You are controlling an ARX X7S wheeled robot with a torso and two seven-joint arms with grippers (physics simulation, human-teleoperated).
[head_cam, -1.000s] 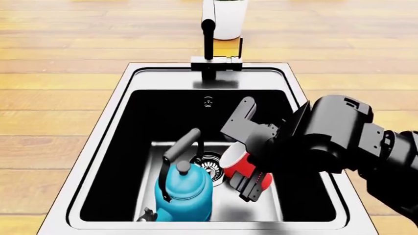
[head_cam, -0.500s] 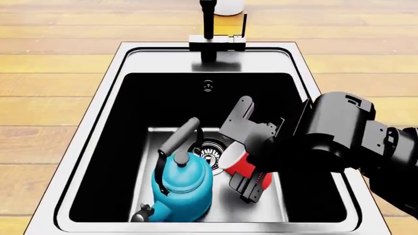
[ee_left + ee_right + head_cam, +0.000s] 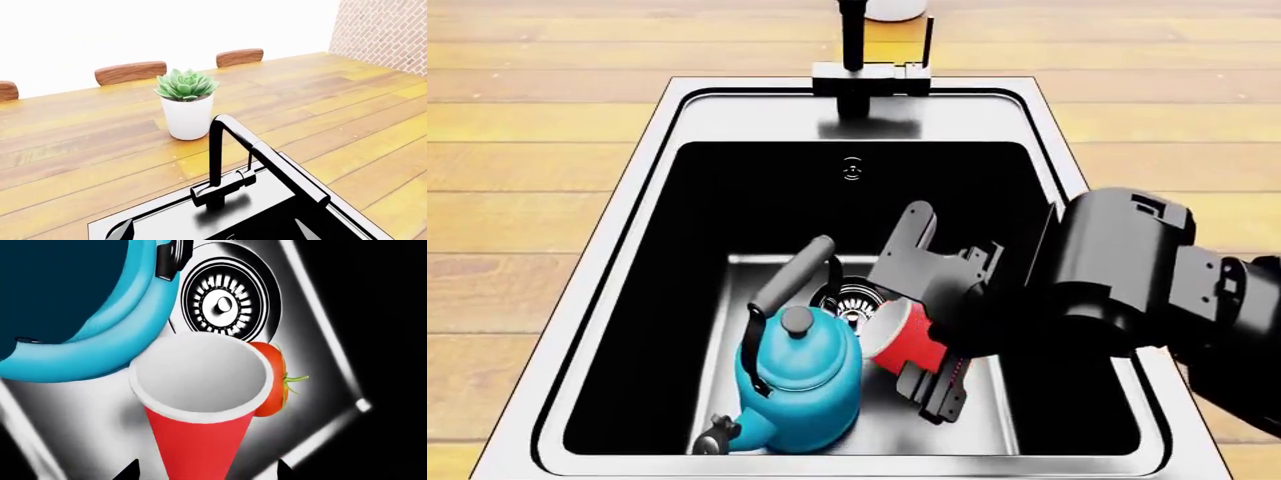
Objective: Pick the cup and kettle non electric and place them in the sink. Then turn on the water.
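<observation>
Sitting in the sink (image 3: 627,250), the kettle (image 3: 801,385) is done; the right gripper (image 3: 924,330) is open around the cup (image 3: 910,340); water waits.

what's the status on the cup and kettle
Right hand in the sink, jaws around red cup, not gripping. Teal kettle on the sink floor. Left hand back from the faucet. Tomato behind the cup, by the drain.

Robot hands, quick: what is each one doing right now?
Left end effector: open, holding nothing, back from the faucet.
Right end effector: down inside the sink, around the red cup; not gripping it.
</observation>
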